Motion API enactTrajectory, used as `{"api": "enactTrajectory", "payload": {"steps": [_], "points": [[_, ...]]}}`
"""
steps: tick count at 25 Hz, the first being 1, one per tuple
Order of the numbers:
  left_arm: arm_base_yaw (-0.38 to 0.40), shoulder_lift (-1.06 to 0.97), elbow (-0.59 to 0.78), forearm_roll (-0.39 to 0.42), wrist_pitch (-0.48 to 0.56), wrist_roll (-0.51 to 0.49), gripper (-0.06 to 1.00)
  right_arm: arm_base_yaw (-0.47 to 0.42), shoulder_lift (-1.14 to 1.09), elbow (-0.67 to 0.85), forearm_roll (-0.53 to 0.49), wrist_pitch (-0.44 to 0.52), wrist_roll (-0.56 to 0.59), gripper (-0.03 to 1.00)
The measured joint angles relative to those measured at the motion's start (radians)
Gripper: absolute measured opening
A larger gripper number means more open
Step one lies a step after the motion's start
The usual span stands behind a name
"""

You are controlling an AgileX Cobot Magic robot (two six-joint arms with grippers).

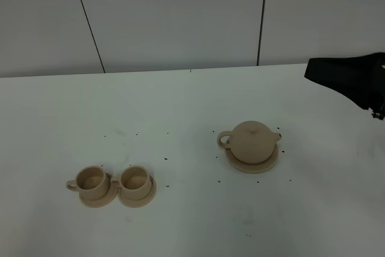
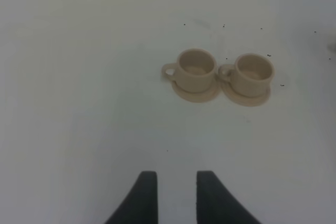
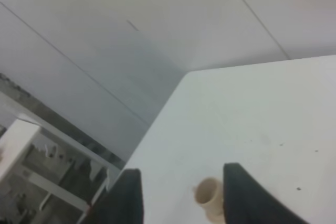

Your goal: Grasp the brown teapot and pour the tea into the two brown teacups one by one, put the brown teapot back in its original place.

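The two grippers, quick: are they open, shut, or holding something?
Left gripper: open, holding nothing.
Right gripper: open, holding nothing.

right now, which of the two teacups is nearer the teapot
The teacup on the right in the high view: it sits between the other teacup and the brown teapot.

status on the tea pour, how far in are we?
Done: nothing visible. The brown teapot sits on its large saucer, ungrasped; no tea shows in the teacup nearer the pot or the farther teacup. In hand: nothing. The right gripper is open and off the pot, the left gripper open and empty. Left: grasp, both pours, return.
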Motion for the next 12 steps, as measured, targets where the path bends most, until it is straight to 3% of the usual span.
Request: {"api": "enactTrajectory", "payload": {"steps": [5, 12], "points": [[0.000, 0.000, 0.000, 0.000, 0.000, 0.000, 0.25, 0.000, 0.168, -0.103, -0.014, 0.042, -0.078, 0.35], [0.000, 0.000, 0.000, 0.000, 0.000, 0.000, 0.25, 0.003, 0.350, -0.223, -0.121, 0.094, -0.119, 0.35]]}}
